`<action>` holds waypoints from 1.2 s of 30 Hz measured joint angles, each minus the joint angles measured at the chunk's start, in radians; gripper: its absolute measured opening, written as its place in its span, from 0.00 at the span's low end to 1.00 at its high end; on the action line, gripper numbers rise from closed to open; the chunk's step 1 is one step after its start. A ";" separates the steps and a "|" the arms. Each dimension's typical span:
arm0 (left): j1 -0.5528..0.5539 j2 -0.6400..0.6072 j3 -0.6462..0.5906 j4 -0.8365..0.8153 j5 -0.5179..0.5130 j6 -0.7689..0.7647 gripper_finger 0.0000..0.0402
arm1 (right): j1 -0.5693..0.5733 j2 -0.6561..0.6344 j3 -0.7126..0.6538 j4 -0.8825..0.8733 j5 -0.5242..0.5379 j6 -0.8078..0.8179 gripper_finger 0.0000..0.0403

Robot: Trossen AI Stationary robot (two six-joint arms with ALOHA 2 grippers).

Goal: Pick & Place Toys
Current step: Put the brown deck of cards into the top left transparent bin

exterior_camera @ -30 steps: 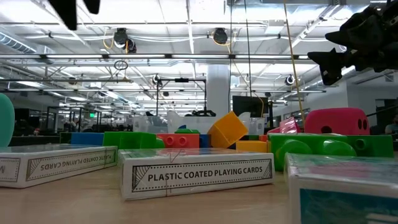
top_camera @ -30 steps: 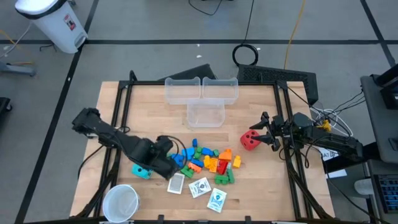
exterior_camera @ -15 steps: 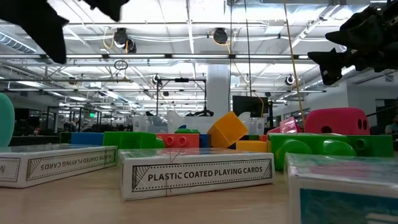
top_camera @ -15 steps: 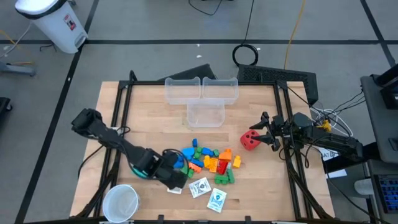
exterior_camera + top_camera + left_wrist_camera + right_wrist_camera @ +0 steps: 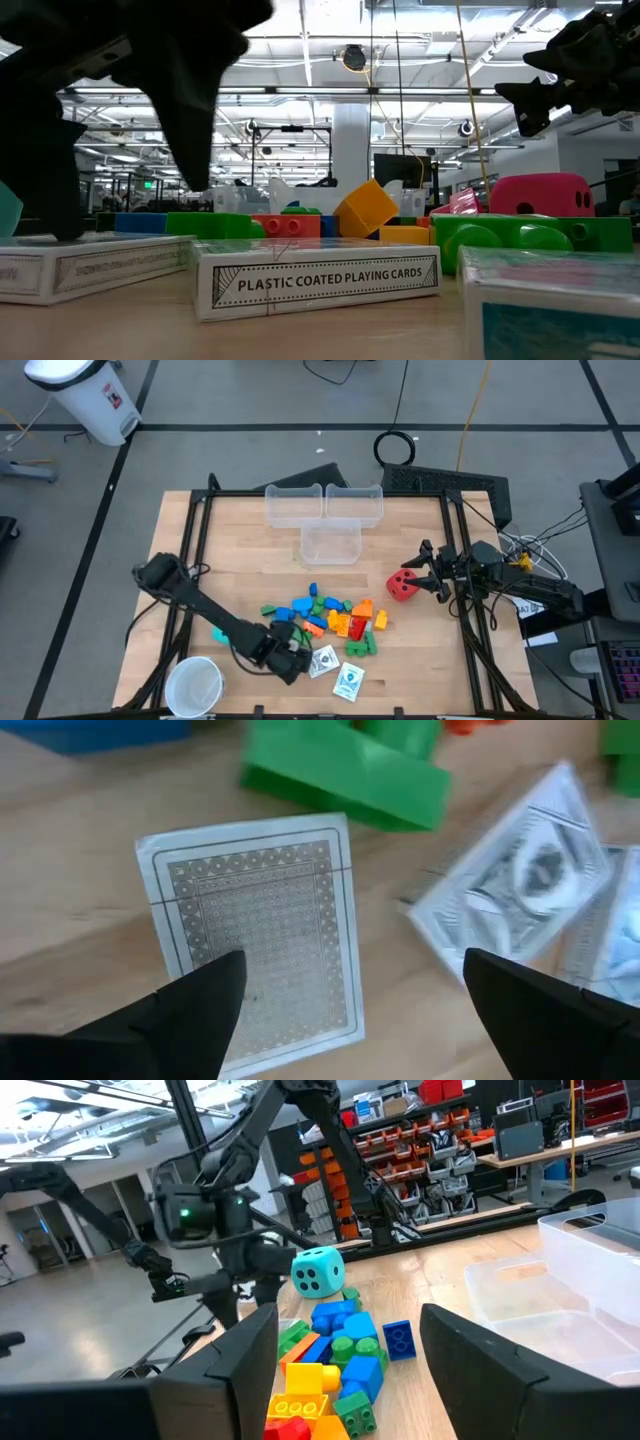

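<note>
Several colored blocks [image 5: 335, 615] lie in a heap at the table's middle front. Three white card boxes lie flat in front of them. My left gripper [image 5: 288, 660] is open low over the leftmost box [image 5: 255, 935], its fingers [image 5: 195, 1010] standing wide over the box and the bare table. The cyan die [image 5: 219, 632] sits left of it. My right gripper [image 5: 420, 572] is open and empty, above and just right of the red die [image 5: 401, 587]. My left gripper comes at the leftmost card box [image 5: 90, 262] from above, pointing down. In the low view one finger [image 5: 50, 190] reaches down to the box's top face. I cannot tell whether it touches. The box lies flat on the table.
Three clear bins [image 5: 325, 510] stand at the table's far middle. A white cup [image 5: 193, 685] stands at the near left corner. Two more card boxes [image 5: 322, 660] [image 5: 350, 680] lie right of my left gripper. A black frame [image 5: 200, 520] borders the table.
My left gripper has gone toward the table's near edge and a little to the right, from beside the cyan die to over the leftmost card box, and has come down low. The cyan die is mostly hidden under my left arm in the high view now.
</note>
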 joint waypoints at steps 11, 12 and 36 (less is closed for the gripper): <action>0.008 0.074 0.273 -0.402 -0.046 -0.028 0.94 | 0.000 0.000 0.000 0.000 0.000 0.000 0.53; 0.005 0.077 0.274 -0.408 -0.036 -0.036 0.94 | 0.000 0.000 0.000 0.000 0.000 0.000 0.53; -0.030 0.224 0.268 -0.367 0.036 -0.017 0.94 | 0.000 0.000 0.000 0.000 0.000 0.000 0.53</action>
